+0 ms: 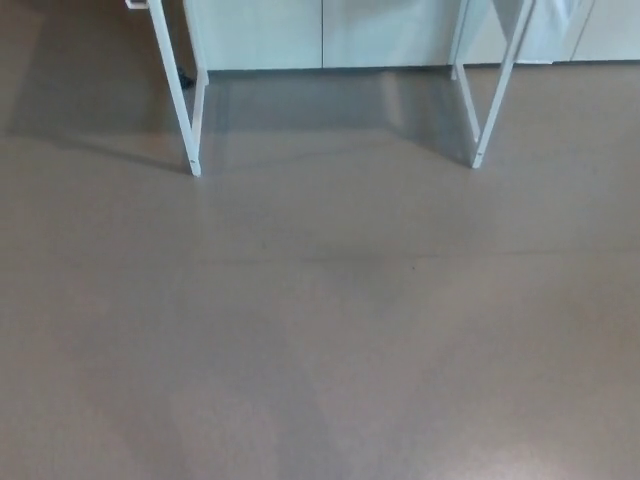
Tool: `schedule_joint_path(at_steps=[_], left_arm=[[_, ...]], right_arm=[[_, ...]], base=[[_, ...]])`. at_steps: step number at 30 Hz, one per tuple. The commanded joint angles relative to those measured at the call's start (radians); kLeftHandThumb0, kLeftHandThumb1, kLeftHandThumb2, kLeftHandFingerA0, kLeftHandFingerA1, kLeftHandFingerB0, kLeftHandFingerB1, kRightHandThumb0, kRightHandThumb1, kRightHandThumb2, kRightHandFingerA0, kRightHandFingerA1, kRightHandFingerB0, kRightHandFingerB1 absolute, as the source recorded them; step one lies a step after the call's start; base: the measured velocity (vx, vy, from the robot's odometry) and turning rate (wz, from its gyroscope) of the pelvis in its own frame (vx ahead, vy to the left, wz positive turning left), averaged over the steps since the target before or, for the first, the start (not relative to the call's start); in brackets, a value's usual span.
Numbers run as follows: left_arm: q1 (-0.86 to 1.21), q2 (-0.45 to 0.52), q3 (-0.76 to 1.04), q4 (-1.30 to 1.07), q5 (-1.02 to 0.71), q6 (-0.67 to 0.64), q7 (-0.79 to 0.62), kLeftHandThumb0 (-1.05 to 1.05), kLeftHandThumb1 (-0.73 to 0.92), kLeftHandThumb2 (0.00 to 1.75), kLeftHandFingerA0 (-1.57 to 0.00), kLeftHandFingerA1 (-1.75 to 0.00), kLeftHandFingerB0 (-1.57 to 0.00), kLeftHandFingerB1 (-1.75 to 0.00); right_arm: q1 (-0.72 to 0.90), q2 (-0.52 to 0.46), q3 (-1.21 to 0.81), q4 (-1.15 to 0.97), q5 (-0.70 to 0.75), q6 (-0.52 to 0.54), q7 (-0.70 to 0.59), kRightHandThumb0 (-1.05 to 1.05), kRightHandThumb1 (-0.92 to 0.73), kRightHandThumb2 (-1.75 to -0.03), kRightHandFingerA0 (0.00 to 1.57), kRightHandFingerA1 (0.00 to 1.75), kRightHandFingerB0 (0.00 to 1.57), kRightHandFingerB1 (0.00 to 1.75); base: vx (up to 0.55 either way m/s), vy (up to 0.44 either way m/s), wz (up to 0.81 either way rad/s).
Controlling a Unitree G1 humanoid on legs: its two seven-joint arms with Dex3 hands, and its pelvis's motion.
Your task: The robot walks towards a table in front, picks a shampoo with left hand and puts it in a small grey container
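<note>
Only the white legs of a table show in the head view, one pair at the upper left (185, 100) and one pair at the upper right (490, 100). The tabletop is out of the picture, so no shampoo and no grey container can be seen. Neither of my hands shows.
Grey-brown floor (320, 330) fills most of the picture in front of me. Behind the table legs runs a pale wall or cabinet front (325, 30) along the top edge. A dark cable end lies by the left leg (186, 75).
</note>
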Motion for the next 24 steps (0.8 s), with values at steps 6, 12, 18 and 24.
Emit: schedule_joint_path(at_steps=[6, 12, 18, 24], left_arm=[[0.008, 0.027, -0.012, 0.002, -0.036, 0.007, -0.007, -0.11, 0.66, 0.61, -0.46, -0.46, -0.38, -0.38], [0.015, 0.033, -0.024, 0.001, -0.038, 0.003, 0.000, -0.15, 0.62, 0.62, -0.47, -0.47, -0.39, -0.39], [0.018, 0.045, -0.041, 0.004, -0.035, 0.003, -0.030, -0.12, 0.66, 0.59, -0.46, -0.43, -0.36, -0.36], [0.017, 0.046, -0.040, 0.002, -0.046, 0.006, -0.024, -0.11, 0.64, 0.58, -0.50, -0.46, -0.39, -0.38]], right_arm=[[-0.015, -0.004, 0.017, 0.011, 0.000, -0.003, -0.002, -0.23, -0.64, -0.59, 0.68, 0.46, 0.48, 0.40], [-0.015, 0.002, 0.028, 0.014, -0.001, -0.001, -0.007, -0.23, -0.63, -0.59, 0.67, 0.46, 0.48, 0.40], [-0.021, 0.008, 0.045, 0.014, -0.007, -0.005, -0.008, -0.23, -0.63, -0.59, 0.70, 0.47, 0.50, 0.40], [-0.026, 0.011, 0.060, 0.015, -0.011, -0.001, -0.007, -0.22, -0.63, -0.59, 0.71, 0.47, 0.50, 0.40]], base=[[0.31, -0.012, -0.06], [0.45, 0.210, -0.27], [0.43, 0.185, -0.15], [0.40, -0.025, 0.17]])
